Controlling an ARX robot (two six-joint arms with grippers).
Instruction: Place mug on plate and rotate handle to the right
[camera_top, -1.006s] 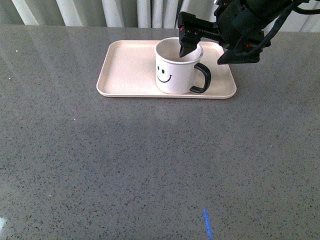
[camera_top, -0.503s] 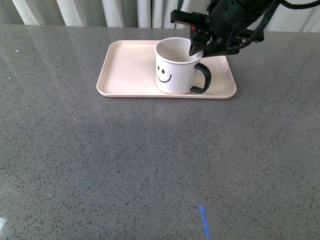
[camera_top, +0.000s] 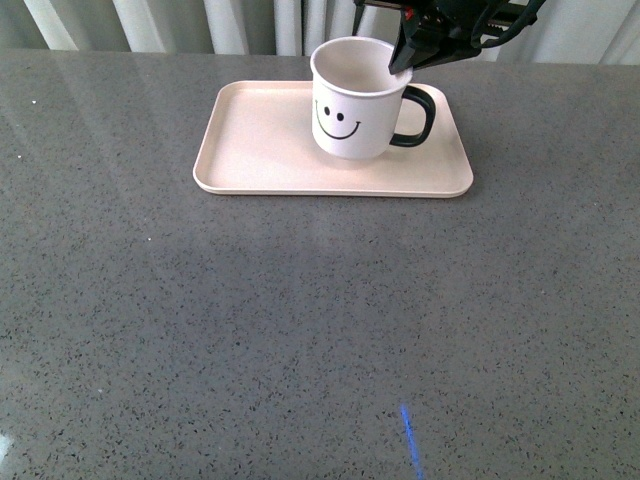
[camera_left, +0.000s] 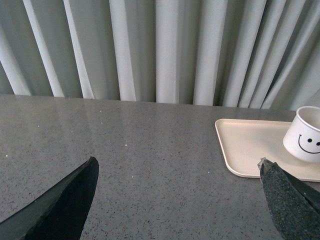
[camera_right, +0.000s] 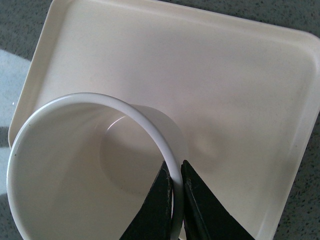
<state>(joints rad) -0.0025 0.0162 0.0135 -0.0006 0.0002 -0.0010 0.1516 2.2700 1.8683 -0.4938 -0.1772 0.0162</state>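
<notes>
While the mug (camera_top: 352, 105) is pinched at its rim by the right gripper (camera_right: 174, 166), with one finger inside the wall and one outside, closed narrow on the handle side, it is seen at upper centre of the front view. It is over the right half of the plate (camera_top: 250, 150). The handle (camera_top: 420, 115) is pointed to the right of the frame. The base appears raised off the plate and the mug looks slightly tilted, but contact cannot be ruled out.

The step is judged as the set-down, with the handle heading already about correct. The next move calls for the mug to be lowered flat onto the plate, the heading kept, the jaws released and the inner finger drawn straight up clear of the rim.

The left gripper (camera_left: 177, 161) is spread wide with nothing held. It is seen at the lower corners of the left wrist view, well apart from the plate.

Counted: one mug, one handle, one plate, two grippers.
</notes>
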